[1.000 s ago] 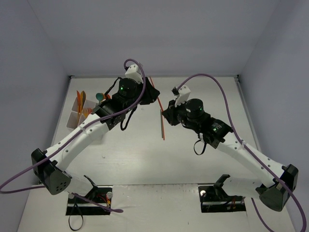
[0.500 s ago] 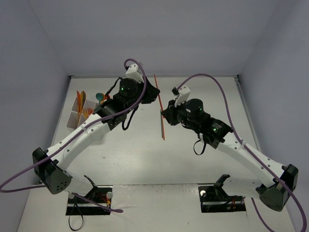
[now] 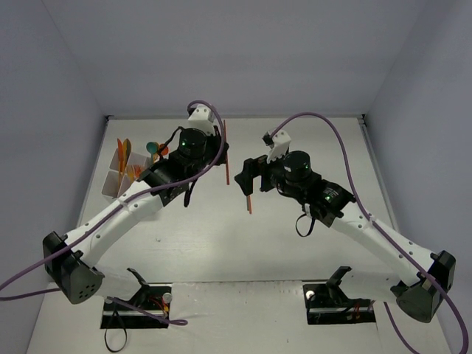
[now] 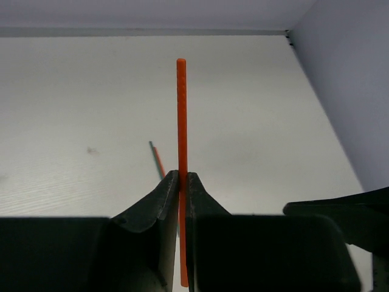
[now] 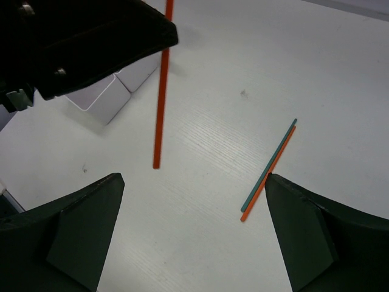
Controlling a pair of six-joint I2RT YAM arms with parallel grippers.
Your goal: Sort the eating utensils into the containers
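Note:
My left gripper [image 4: 181, 175] is shut on an orange chopstick-like stick [image 4: 181, 109], which points straight out past its fingertips. From above, this stick [image 3: 225, 133] is held over the table's back middle by the left gripper [image 3: 220, 153]. My right gripper [image 5: 193, 179] stands wide open with nothing between its fingers, just right of the held stick [image 5: 160, 91]. A teal stick and an orange stick [image 5: 268, 169] lie side by side on the table below it. The white compartment box [image 3: 118, 181] sits at the far left with several orange and teal utensils [image 3: 127, 153] standing in it.
The pair of loose sticks [image 3: 248, 199] lies near the table's middle, just under the right gripper [image 3: 247, 177]. A corner of the white box [image 5: 112, 94] shows in the right wrist view. Grey walls close the table at the back and both sides.
The right gripper has opened and let go of the orange stick. The left gripper closed on that stick and has carried it a little to the left.

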